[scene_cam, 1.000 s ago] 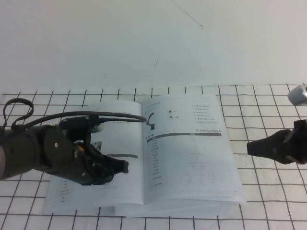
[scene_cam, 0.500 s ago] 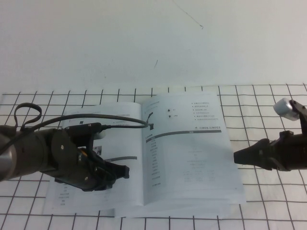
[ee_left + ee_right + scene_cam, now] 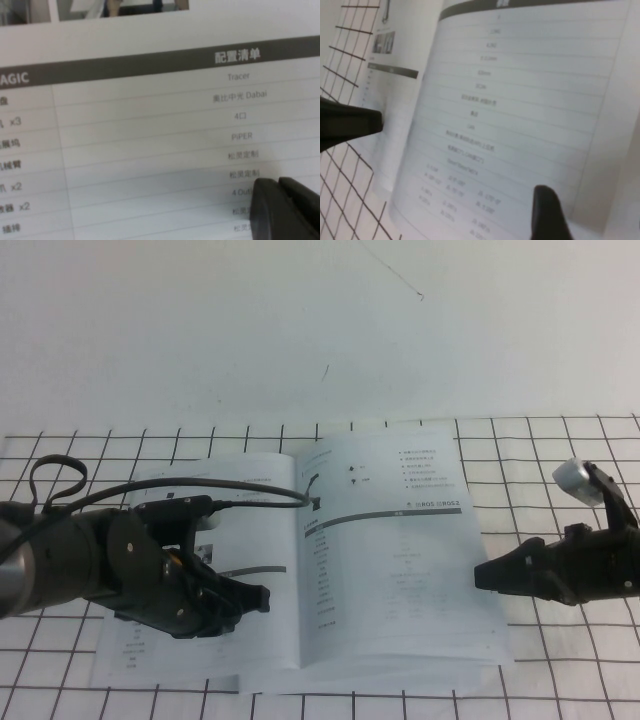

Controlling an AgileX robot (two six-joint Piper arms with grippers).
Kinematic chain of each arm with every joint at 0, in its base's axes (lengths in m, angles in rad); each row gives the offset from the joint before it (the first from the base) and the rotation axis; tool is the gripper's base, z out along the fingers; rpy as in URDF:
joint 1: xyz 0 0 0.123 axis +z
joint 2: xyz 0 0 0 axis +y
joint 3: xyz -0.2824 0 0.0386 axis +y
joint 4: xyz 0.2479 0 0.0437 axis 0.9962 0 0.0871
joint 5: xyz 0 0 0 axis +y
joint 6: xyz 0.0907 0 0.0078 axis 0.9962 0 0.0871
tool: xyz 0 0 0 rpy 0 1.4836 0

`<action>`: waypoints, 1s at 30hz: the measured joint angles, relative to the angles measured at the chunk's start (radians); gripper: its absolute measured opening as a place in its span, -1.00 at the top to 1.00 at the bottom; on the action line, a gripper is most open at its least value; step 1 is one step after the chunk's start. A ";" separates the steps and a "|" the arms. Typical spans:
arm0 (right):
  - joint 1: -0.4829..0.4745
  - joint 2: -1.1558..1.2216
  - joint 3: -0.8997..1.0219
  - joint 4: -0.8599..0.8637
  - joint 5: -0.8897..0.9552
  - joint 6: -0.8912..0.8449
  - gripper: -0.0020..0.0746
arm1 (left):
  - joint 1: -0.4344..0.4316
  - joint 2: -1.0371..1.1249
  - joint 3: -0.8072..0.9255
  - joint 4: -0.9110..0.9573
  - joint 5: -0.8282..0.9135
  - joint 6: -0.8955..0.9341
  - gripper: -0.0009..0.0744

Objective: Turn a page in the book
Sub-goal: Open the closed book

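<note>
The book (image 3: 200,660) lies open on the gridded table. Its right-hand page (image 3: 400,570) shows a small black robot arm, a grey bar and faint tables. My left gripper (image 3: 260,597) is shut and rests on the left-hand leaf near the spine. In the left wrist view its joined tips (image 3: 280,187) touch the printed table of that leaf (image 3: 150,125). My right gripper (image 3: 479,576) is wide open, its tip at the right edge of the page, about halfway down. In the right wrist view two dark fingers show, one at the left and one at the bottom.
A white gridded mat (image 3: 560,470) covers the table around the book. The left arm's black cable (image 3: 250,495) arches over the left leaf. The white wall (image 3: 300,320) rises behind the table.
My right gripper has moved left, from off the book's right side to the page's right edge. My left gripper has stayed on the left leaf, shifting only slightly.
</note>
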 joint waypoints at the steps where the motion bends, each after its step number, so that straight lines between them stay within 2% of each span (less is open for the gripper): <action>1: 0.000 0.002 0.000 0.001 -0.005 0.000 -0.04 | 0.000 0.000 0.000 0.000 0.000 0.002 0.98; 9: 0.000 0.035 0.000 0.020 0.043 -0.002 -0.04 | 0.000 0.000 0.000 0.000 -0.001 0.015 0.98; 21: 0.000 0.036 -0.002 0.161 0.285 -0.074 -0.04 | 0.000 0.000 0.000 -0.002 -0.001 0.030 0.98; 30: 0.015 0.036 -0.002 0.198 0.305 -0.078 -0.04 | 0.000 0.000 0.000 -0.003 -0.007 0.036 0.98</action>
